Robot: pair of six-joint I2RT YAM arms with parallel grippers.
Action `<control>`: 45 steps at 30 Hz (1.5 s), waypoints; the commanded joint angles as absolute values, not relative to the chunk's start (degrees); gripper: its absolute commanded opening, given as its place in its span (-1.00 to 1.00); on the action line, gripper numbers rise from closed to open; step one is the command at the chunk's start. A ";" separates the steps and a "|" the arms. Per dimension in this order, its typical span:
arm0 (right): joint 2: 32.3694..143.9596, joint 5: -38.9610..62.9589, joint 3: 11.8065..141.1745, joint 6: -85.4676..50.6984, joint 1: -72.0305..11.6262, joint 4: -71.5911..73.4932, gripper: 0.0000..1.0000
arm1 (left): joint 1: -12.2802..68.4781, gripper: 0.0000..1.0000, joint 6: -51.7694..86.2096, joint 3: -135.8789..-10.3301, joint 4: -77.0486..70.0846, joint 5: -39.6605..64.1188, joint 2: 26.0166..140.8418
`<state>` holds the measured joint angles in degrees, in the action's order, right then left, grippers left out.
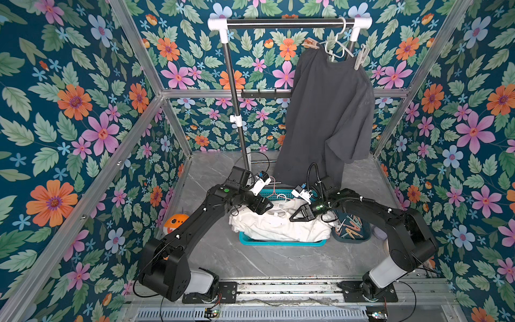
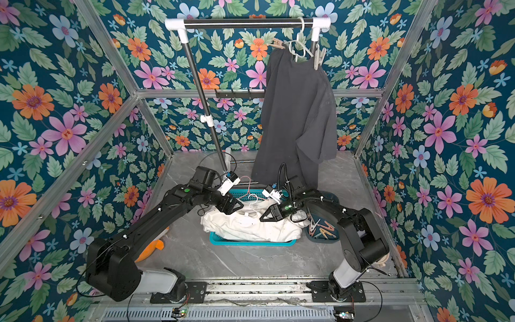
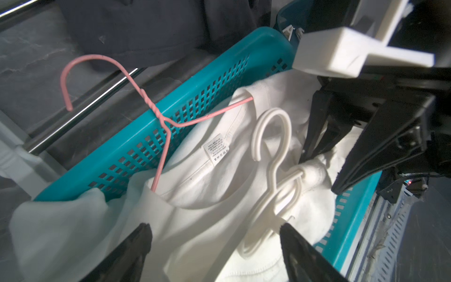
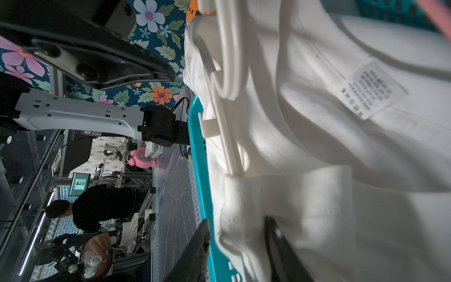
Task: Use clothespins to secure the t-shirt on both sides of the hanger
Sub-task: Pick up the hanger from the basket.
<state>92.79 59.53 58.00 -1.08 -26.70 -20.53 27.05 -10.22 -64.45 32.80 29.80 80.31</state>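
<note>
Left end effector [image 3: 213, 229] spread, right end effector [image 4: 236, 223] unclear whether gripping, above basket [image 1: 281, 243] holding white t-shirt [image 1: 278, 225]; clothespins [image 1: 349, 230] in bin [image 1: 349, 241].

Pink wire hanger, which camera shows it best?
The left wrist view: the pink wire hanger shows its hook, twisted neck and both arms close up, crossing the teal slotted plastic basket into the white t-shirt. Both top views show only a thin pink thread; the right wrist view catches a blurred sliver.

A teal basket [image 1: 281, 243] sits near an orange toy [image 1: 175, 220].
</note>
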 commanded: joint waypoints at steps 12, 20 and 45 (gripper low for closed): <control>91.26 57.51 57.15 -0.57 -28.98 -18.02 -0.53 | 26.20 0.52 -14.91 -68.04 38.62 38.12 85.14; 89.13 55.58 54.97 -2.06 -29.52 -14.18 -0.65 | 26.20 0.34 -14.18 -66.83 38.89 39.89 84.64; 78.38 39.23 45.70 -1.21 -29.62 -1.24 -1.00 | 25.11 0.56 -9.65 -67.37 30.93 31.50 80.48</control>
<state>80.18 43.07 46.89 -1.91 -29.52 -6.13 25.58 -10.92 -67.51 35.05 34.13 81.82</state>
